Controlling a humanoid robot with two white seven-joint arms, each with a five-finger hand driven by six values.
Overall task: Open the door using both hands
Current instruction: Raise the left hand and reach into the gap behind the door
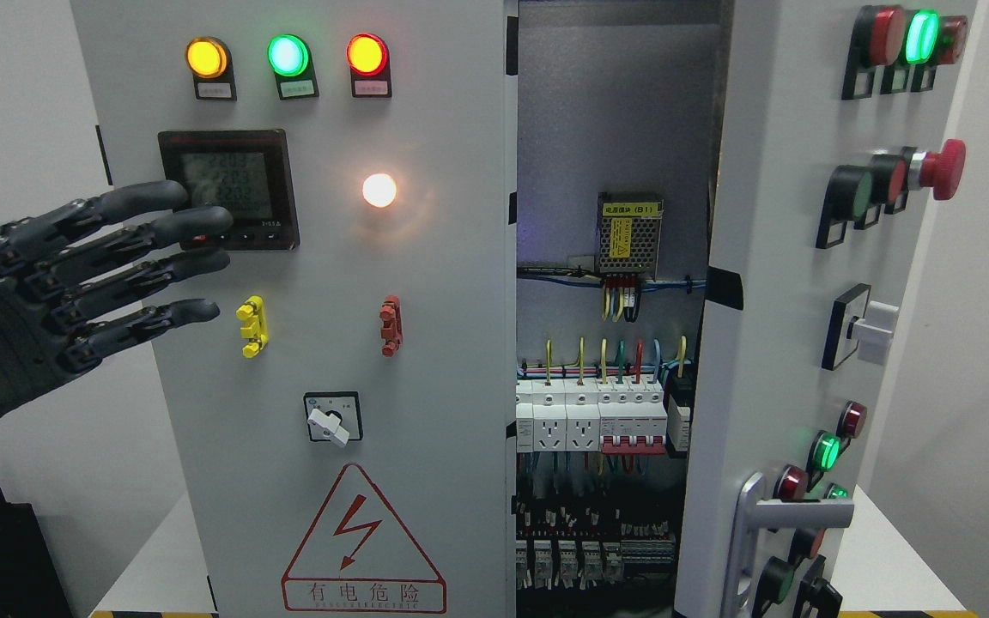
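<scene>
The electrical cabinet (288,343) stands with its right door (786,343) already swung outward and the left door (426,360) closed, so I judge the task about half done — the left door remains. Inside the gap between the doors sit a power supply (629,233), then rows of breakers (597,416) and wiring. The left hand (74,275) hovers before the left door's meter (228,189), fingers (177,266) straight and spread, holding nothing.

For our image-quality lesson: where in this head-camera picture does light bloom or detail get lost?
Head view: the white lamp blooms into a warm halo on the left door; the yellow, green and red indicator lights glow but keep their edges; the cabinet interior darkens toward the bottom; the left hand stays sharp.
</scene>
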